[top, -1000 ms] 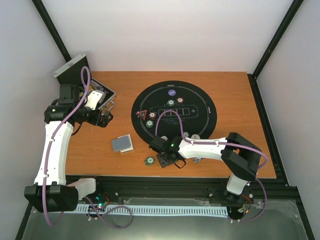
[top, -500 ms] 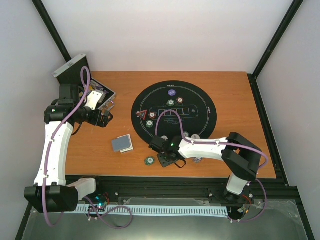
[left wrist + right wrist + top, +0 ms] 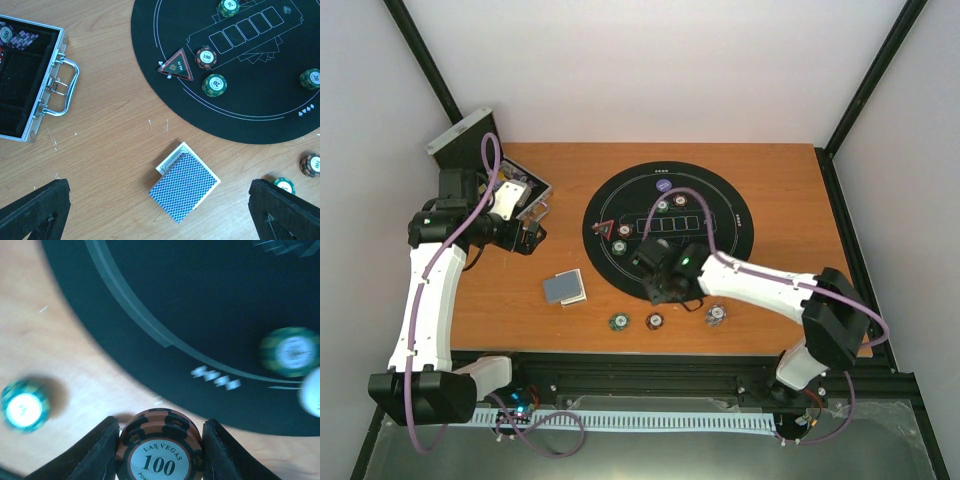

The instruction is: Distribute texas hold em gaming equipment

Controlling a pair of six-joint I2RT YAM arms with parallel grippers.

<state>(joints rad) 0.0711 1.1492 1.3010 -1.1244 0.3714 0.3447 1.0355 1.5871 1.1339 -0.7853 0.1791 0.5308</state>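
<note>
Well, right end effector (image 3: pixel 160 440) pinches a chip (image 3: pixel 159 460), probably to drop it on the mat (image 3: pixel 200 300). Meanwhile left end effector (image 3: pixel 531 238) sits spread, idle.

The case (image 3: pixel 515 195) sits at the table's (image 3: pixel 790 210) far left and the mat (image 3: pixel 725 200) lies right of it, mid-table; the deck of cards (image 3: pixel 564 287) lies on the table between them, nearer the front. On the mat's left side lies the triangle marker (image 3: pixel 176 65), two chips (image 3: pixel 206 57) just right of it; three more chips (image 3: pixel 654 321) lie on the table before the mat; a chip stack (image 3: pixel 159 460) sits between the right gripper's (image 3: pixel 160 432) fingers.
</note>
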